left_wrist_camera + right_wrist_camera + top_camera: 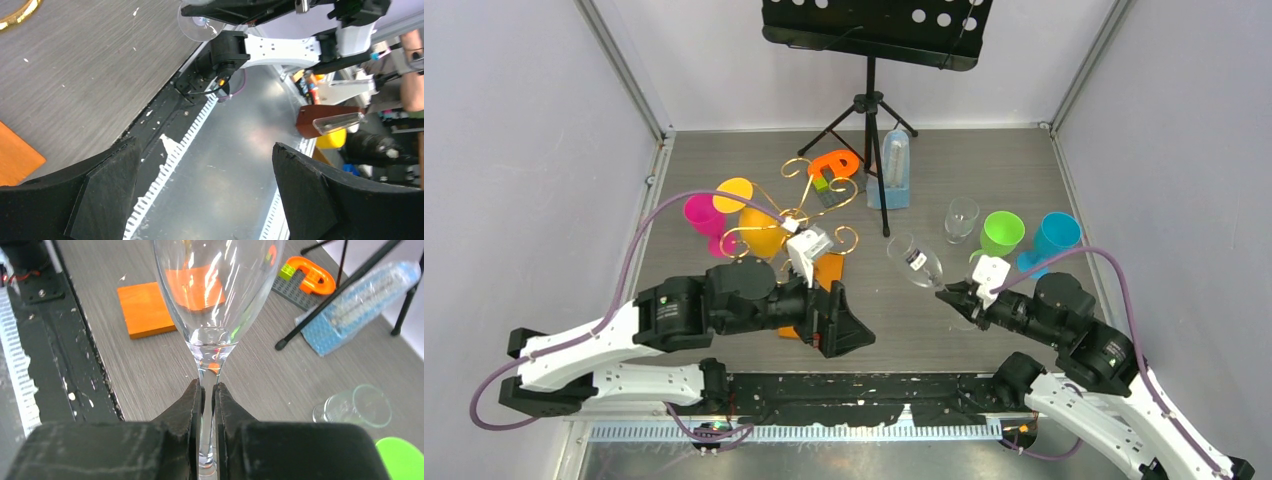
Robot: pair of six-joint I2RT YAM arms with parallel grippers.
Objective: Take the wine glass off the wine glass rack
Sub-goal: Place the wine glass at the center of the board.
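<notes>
Clear glass: the wine glass [215,300] is off the wine glass rack [829,268], held tilted over the table [984,170] right of centre, well apart from the gold wire arms. The right gripper [207,390] pinches its stem between both fingers. The left gripper [206,165] is spread wide and holds nothing, high above the table, clear of the rack's orange base

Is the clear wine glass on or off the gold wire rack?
Off: the right claw holds the wine glass by its stem, apart from the rack.
</notes>
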